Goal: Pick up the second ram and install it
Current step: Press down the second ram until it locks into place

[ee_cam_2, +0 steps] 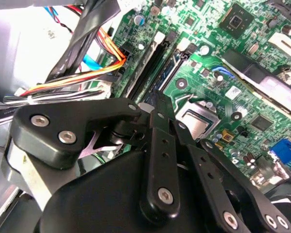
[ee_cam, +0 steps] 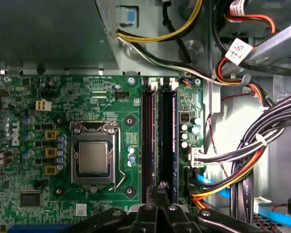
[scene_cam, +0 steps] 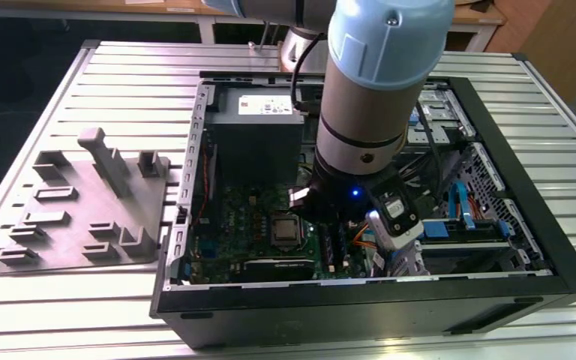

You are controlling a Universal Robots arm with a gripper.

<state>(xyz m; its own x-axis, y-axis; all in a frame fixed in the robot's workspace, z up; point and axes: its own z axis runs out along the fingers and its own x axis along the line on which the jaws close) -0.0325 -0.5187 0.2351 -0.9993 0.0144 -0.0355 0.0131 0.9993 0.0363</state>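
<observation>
While the grey-and-blue robot arm (scene_cam: 378,90) reaches down into the open black computer case (scene_cam: 368,307) on the ribbed metal surface (scene_cam: 28,300), the exterior view has its black gripper (scene_cam: 326,217) low over the green motherboard (scene_cam: 238,217), just beside the square silver processor socket (scene_cam: 284,231). The grey power-supply box (scene_cam: 253,127) sits beyond it, and a grey moulded parts holder (scene_cam: 83,202) lies on the surface at the exterior view's left, well apart from the case. In the second wrist view the gripper (ee_cam_2: 157,103) hangs right above the long black memory slots (ee_cam_2: 145,65), its fingers (ee_cam_2: 161,145) drawn together with no gap between the tips. The second ram (ee_cam_2: 171,73) — a thin dark blue-green stick — stands along one of those slots, beside orange, red and black cables (ee_cam_2: 82,77). In the first wrist view the gripper (ee_cam: 160,187) is closed at the near end of the slots (ee_cam: 146,141). The second ram (ee_cam: 169,136) runs lengthwise in the slot on the cable side, between the processor socket (ee_cam: 93,158) and the bundled wires (ee_cam: 233,189); whether the tips touch its edge I cannot tell.
</observation>
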